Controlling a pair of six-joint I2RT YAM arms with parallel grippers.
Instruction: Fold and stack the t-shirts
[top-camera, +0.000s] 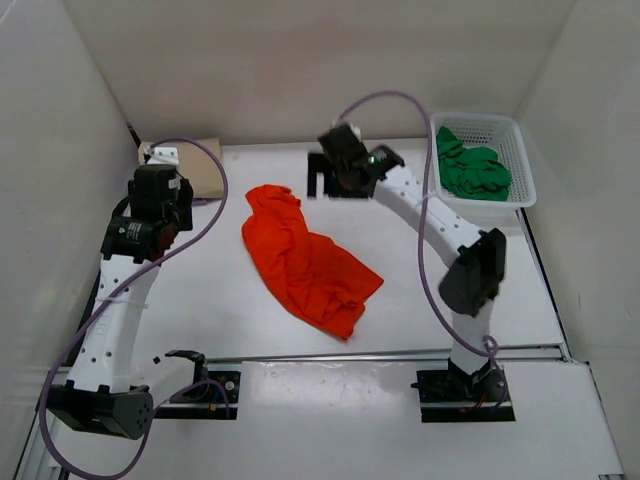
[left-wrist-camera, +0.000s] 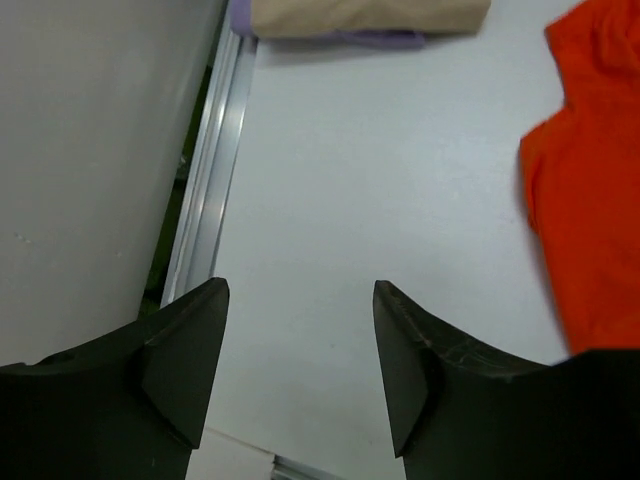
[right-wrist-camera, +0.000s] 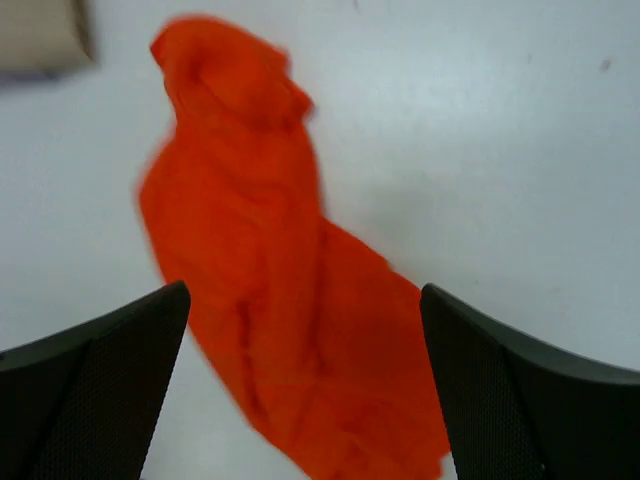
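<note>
Logging the item in hand: orange-red t-shirt (top-camera: 305, 265), crumpled in a long diagonal heap at mid bench (top-camera: 200, 300), held by nothing.

Left tool (left-wrist-camera: 300, 350): jaws parted, nothing between them, over bare bench just left of the shirt's edge.

Right tool (right-wrist-camera: 302, 295): jaws spread wide and empty, hanging above the shirt's length.

Stock elsewhere: beige t-shirt (top-camera: 205, 178) folded at the far left corner; green t-shirt (top-camera: 475, 172) bunched in the basket (top-camera: 480, 125) at far right.

Step, as I judge it: two shirts are done, and the orange one is out for folding but not yet spread. Next I need both tools down on separate points of the cloth, ideally a hem or shoulder edge. Then I draw them apart until the heap lies flat. No edge is plainly exposed, so I must choose the grip points with care.

View notes: the left wrist and top views show a lavender t-shirt (left-wrist-camera: 385, 40) as a thin strip under the beige one. Only the top view shows the basket and the green shirt. The right wrist view is blurred but gives the folds of the heap closest.
</note>
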